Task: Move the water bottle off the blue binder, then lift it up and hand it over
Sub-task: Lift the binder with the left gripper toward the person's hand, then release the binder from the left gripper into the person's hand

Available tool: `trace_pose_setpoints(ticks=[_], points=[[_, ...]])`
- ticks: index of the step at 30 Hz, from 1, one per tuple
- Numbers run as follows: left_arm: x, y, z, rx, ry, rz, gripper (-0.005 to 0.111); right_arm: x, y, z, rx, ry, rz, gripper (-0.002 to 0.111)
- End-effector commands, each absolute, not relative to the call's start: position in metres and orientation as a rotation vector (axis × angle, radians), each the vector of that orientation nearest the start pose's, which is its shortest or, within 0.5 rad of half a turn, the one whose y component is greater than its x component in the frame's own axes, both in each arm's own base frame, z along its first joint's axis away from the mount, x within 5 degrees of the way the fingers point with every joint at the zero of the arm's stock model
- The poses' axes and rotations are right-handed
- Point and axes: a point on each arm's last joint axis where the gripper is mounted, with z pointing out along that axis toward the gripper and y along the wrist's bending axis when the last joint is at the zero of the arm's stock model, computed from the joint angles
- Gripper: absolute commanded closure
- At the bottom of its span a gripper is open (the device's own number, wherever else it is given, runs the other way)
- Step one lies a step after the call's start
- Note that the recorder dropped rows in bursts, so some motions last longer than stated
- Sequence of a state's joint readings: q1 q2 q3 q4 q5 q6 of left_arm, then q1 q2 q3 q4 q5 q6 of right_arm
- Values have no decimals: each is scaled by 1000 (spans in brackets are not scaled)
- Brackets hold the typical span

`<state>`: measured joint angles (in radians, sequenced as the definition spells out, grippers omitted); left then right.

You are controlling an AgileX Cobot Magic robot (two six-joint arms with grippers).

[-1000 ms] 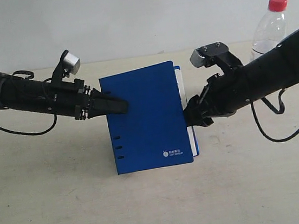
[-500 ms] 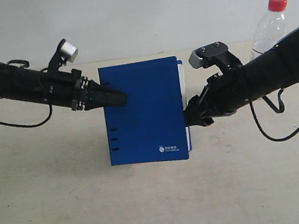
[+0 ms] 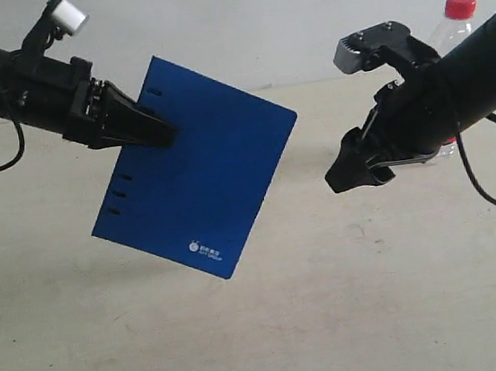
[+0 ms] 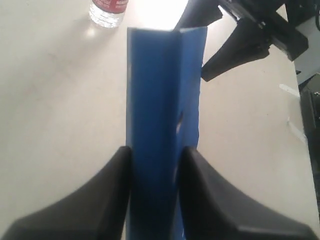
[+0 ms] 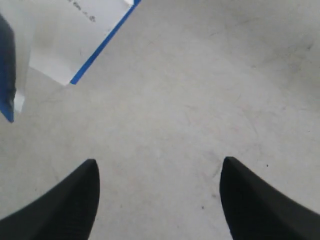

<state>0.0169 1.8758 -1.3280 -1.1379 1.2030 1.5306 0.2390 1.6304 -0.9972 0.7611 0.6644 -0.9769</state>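
Two steps looking done: bottle (image 3: pixel 452 32) standing far right; left gripper (image 4: pixel 155 150) holding binder (image 3: pixel 203 186) aloft; right gripper (image 5: pixel 160 165) gaping empty; handover seemingly pending.

Binder (image 3: pixel 198 187) up off the table (image 3: pixel 337 319), tilted, left of centre in ext. view. L gripper (image 3: pixel 165 132) on its upper-left edge, one jaw each side of the cover, clamped on. R gripper (image 3: pixel 336 177) sits to the right of binder, clear gap btwn them, not touching, jaws apart w/ only table beneath. Water bottle (image 3: pixel 456 20) upright on table at far right, behind R arm, partly hidden by it, well apart from binder.
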Motion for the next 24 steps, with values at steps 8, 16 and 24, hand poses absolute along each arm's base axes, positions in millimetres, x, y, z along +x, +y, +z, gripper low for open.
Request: trace_pose_setpoints(ticks=[8, 16, 24], points=[[276, -60, 288, 864, 2060, -673, 102, 247, 96, 275, -992, 2520, 477, 74], [178, -58, 276, 610, 2001, -657, 102, 223, 88, 301, -865, 2547, 476, 109], [145, -55, 287, 409, 1686, -631, 102, 222, 87, 307, -770, 2538, 480, 109]])
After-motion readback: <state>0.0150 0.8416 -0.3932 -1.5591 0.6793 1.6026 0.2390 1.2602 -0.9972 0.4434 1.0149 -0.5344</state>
